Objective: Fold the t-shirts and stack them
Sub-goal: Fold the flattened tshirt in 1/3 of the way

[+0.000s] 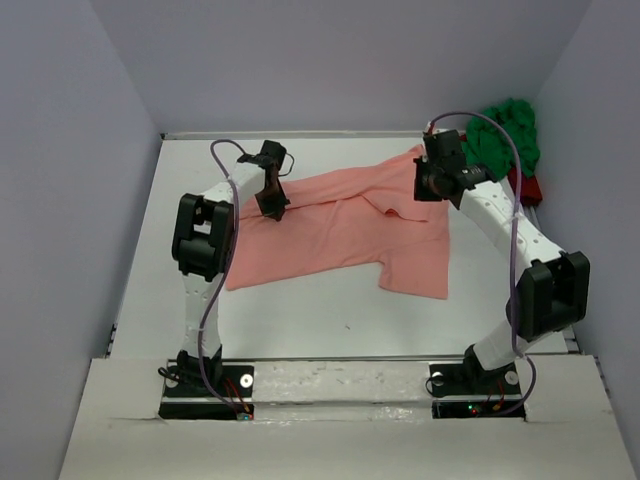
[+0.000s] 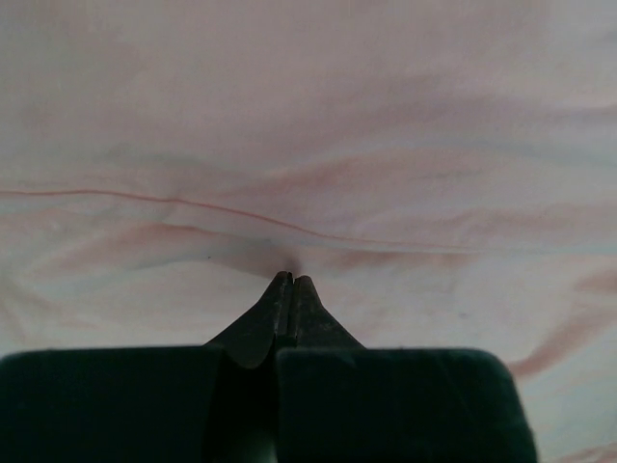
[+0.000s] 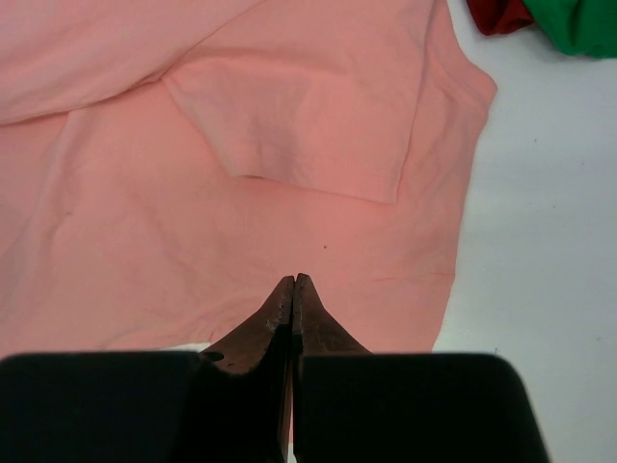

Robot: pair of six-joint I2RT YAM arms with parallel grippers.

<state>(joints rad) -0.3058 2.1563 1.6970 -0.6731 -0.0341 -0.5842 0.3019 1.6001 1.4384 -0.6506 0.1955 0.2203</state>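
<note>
The salmon pink t-shirt (image 1: pixel 340 230) lies spread across the white table (image 1: pixel 300 310), one sleeve (image 3: pixel 308 135) folded in over its body. My left gripper (image 1: pixel 274 207) is shut just over the shirt's left part. In the left wrist view its tips (image 2: pixel 292 280) are just over the pink cloth (image 2: pixel 386 145), with creases running across it. My right gripper (image 1: pixel 430 190) is at the shirt's far right part. Its jaws (image 3: pixel 293 278) are shut well above the pink cloth (image 3: pixel 145 241) just inside an edge. The bright green t-shirt (image 1: pixel 510 135) sits bunched at the back right corner.
A dark red thing (image 1: pixel 528 188) lies beside the green t-shirt (image 3: pixel 583 24), next to the right wall. Grey walls close in the table on the left, back and right. White table shows to the right of the pink shirt (image 3: pixel 540 241).
</note>
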